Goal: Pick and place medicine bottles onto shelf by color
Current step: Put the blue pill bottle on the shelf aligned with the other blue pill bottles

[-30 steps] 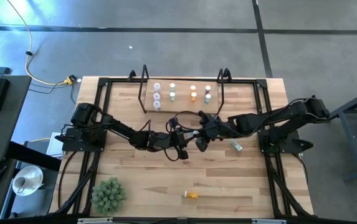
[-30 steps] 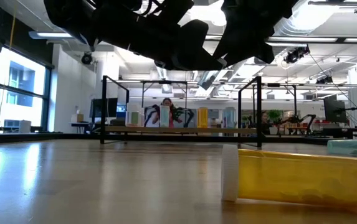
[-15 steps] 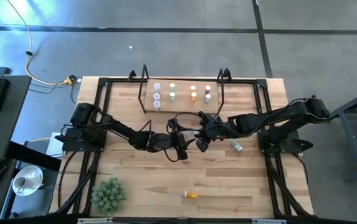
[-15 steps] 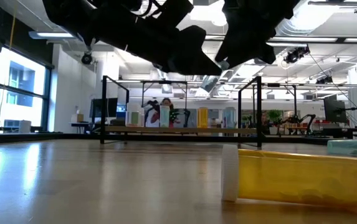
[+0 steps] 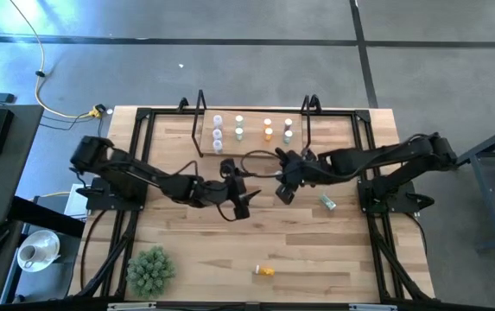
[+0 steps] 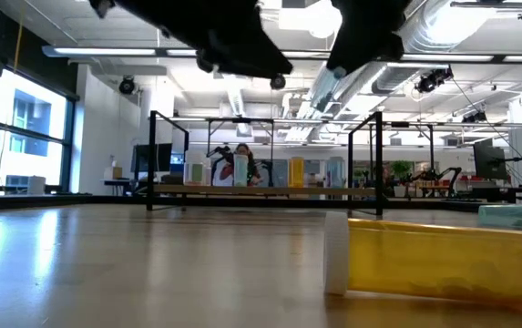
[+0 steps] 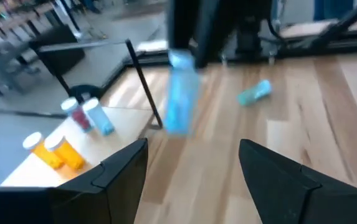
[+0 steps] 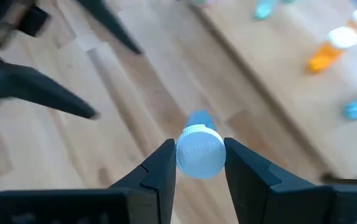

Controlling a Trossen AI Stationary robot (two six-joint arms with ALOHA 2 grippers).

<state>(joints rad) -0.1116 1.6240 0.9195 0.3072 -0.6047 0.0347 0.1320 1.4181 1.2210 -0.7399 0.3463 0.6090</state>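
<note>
My right gripper (image 8: 200, 148) is shut on a teal bottle with a white cap (image 8: 200, 152), held above the table's middle (image 5: 283, 192). My left gripper (image 7: 194, 146) stands open and empty just to its left (image 5: 240, 206), facing that bottle (image 7: 179, 99). The shelf (image 5: 253, 145) at the far edge carries several bottles (image 5: 268, 131) standing upright. A second teal bottle (image 5: 327, 202) lies on its side on the table to the right. An orange bottle (image 5: 265, 270) lies on its side near the front edge. My right gripper pinches the teal bottle between its two fingers (image 8: 161, 167) at the cap end (image 8: 200, 142). The fingers slant down from the table's right. The bottle hangs below them, cap uppermost (image 7: 179, 59), a little tilted and clear of the table.
A green spiky plant ball (image 5: 150, 269) sits at the near left corner. Black frame bars (image 5: 143, 138) run along the table's sides. Bare wood lies between the grippers and the orange bottle (image 6: 434, 260).
My left gripper has opened, risen and drawn back toward the table's left, away from the teal bottle. My right gripper has risen with the bottle and shifted slightly toward the far edge and the shelf, tipping further downward.
</note>
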